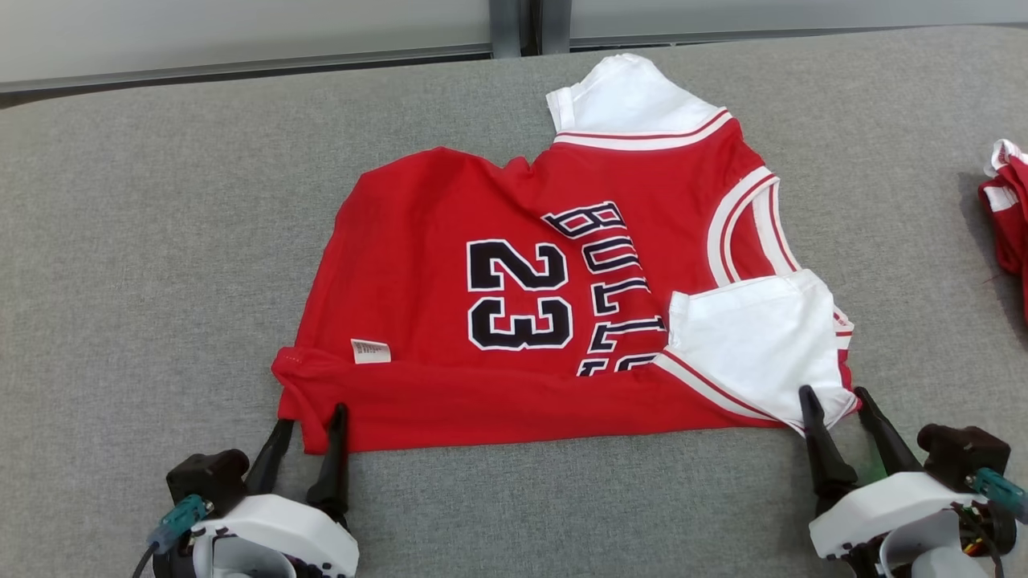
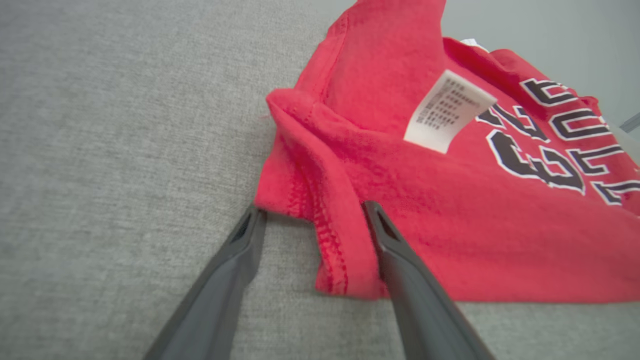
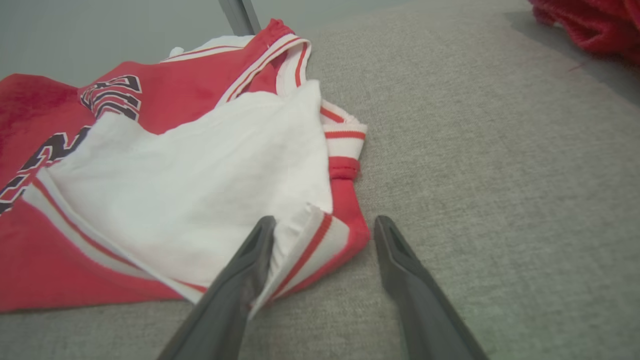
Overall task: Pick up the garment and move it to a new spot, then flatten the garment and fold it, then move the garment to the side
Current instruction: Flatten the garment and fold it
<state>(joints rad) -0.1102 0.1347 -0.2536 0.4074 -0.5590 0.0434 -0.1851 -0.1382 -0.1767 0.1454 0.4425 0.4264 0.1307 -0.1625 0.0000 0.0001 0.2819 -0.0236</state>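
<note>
A red knit jersey (image 1: 498,281) with short white sleeves lies spread in the middle of a grey table (image 1: 161,241) covered in coarse woven cloth. Its collar is to the right and its hem to the left. Black, white-edged block print reads 23 beside a word whose last letter is partly hidden under the doubled-over near edge; the near white sleeve (image 1: 755,337) is turned in over the chest. The far white sleeve (image 1: 626,96) sticks out past the shoulder. Red and white striped ribbing trims the neckline and armholes. The near long edge is doubled over into a thick band, and a small white care label (image 1: 370,351) pokes out above it, its print too fine to read.

The left gripper (image 1: 313,417) sits at the near left corner of the jersey. Its dark tapered fingers are spread wide to either side of the rolled, stitched hem, and nothing is clamped between them. The right gripper (image 1: 834,393) sits at the near right corner with its fingers equally wide, straddling the striped cuff of the near sleeve. The inner finger (image 3: 240,280) lies against the cloth and hides a bit of it.

A second crumpled red and white garment (image 1: 1008,209) lies at the far right, cut off by the frame, well apart from the jersey. Pale panels with a dark post (image 1: 514,24) stand behind the far table edge
</note>
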